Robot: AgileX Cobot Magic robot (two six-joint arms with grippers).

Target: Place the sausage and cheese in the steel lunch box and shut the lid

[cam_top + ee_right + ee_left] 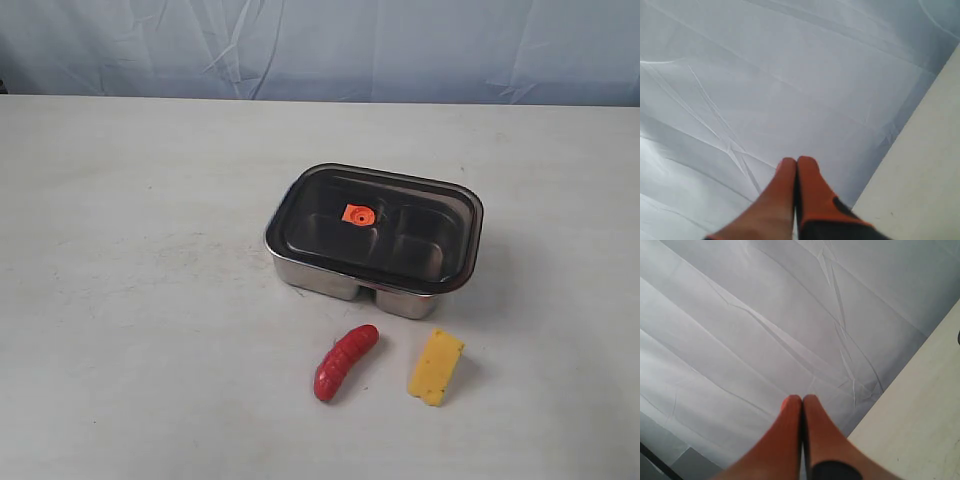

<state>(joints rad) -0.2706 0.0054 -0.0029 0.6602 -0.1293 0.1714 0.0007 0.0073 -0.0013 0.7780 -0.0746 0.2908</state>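
Note:
The steel lunch box [330, 277] stands mid-table in the exterior view. The dark translucent lid [378, 228] with its orange valve tab [357, 214] rests on top of it. The red ribbed sausage [345, 361] lies on the table in front of the box. The yellow cheese wedge [436, 367] lies just to the sausage's right. Neither gripper appears in the exterior view. The left gripper [802, 399] is shut, orange fingers pressed together, pointing at the pale backdrop. The right gripper [796, 161] is shut the same way, with nothing between its fingers.
The white table [130, 300] spreads wide around the box. A wrinkled pale blue cloth backdrop [320, 45] hangs behind the table's far edge. Each wrist view shows a strip of the table's edge [920, 425] [920, 185] against that cloth.

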